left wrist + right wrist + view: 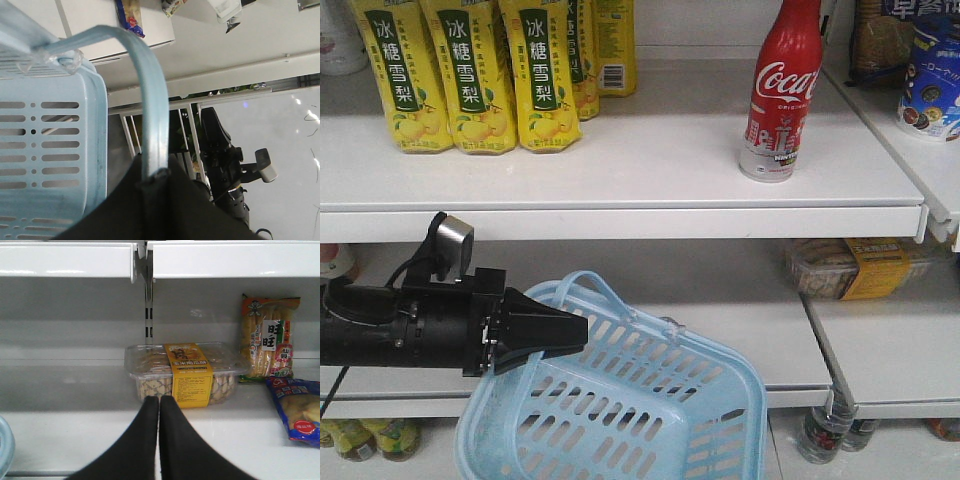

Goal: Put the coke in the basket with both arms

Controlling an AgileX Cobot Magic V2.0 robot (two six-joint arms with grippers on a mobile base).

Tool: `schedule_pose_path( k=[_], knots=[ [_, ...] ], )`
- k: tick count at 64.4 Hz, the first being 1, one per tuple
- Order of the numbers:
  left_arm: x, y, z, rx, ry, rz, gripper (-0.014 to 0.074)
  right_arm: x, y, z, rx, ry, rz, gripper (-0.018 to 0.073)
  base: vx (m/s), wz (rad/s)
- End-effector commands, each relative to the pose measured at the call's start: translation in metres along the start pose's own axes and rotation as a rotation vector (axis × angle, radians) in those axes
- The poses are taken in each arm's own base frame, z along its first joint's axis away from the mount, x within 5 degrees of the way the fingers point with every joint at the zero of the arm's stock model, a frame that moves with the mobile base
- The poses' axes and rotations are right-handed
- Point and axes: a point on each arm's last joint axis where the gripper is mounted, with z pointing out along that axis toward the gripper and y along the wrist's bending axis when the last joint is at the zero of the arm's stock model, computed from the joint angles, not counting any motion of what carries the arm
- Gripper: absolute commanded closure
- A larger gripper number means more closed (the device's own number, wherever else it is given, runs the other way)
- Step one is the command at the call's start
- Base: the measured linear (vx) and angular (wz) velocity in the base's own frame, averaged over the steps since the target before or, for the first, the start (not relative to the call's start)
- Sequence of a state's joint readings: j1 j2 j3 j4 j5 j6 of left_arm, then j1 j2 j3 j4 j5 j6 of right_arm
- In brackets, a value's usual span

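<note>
Pale blue plastic fills the lower front view: the basket (650, 395) hangs tilted just below and to the right of the left pincer (582, 333). In the left wrist view, we note one thin loop handle (152, 115) running straight into that pincer's dark jaws, which are clamped tight on it, with the slotted basket wall beside it. A small silver-grey camera block (450, 245) sits on top of the left arm, behind the pincer. The coke (782, 90) stands upright on the upper shelf (620, 170), well above the left pincer and off to its right, well apart from both it and the basket. Yellow drink cartons (470, 80) stand on the same shelf, above the pincer. The right pincer (159, 400) has its two black fingers pressed together with nothing between them. Just beyond its tips lies a clear plastic box (182, 372) with a yellow label, on a lower shelf. Further right of that pincer we see an upright snack packet (267, 337) and a flat blue packet (297, 410).
</note>
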State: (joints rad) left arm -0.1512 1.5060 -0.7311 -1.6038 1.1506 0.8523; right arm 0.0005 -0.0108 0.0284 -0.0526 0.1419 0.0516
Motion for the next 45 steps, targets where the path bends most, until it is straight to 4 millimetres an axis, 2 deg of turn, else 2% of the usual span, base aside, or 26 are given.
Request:
schedule_pose_path(
  k=[1, 26, 36, 45],
  knots=[
    [-0.008, -0.025, -0.005, 0.111, -0.077, 0.018, 0.0603, -0.005, 0.0, -0.001, -0.003, -0.085, -0.001, 0.0568, 0.0, 0.0],
    [-0.008, -0.025, -0.005, 0.111, -0.077, 0.018, 0.0603, -0.008, 0.001, -0.001, -0.007, -0.122, 0.018, 0.0568, 0.0, 0.0],
    [-0.008, -0.025, -0.005, 0.111, -0.077, 0.018, 0.0603, -0.03, 0.001, -0.006, -0.009, -0.176, 0.036, 0.0568, 0.0, 0.0],
    [-0.008, -0.025, -0.005, 0.111, -0.077, 0.018, 0.0603, -0.058, 0.0, -0.008, -0.007, -0.132, 0.056, 0.0568, 0.0, 0.0]
  ],
)
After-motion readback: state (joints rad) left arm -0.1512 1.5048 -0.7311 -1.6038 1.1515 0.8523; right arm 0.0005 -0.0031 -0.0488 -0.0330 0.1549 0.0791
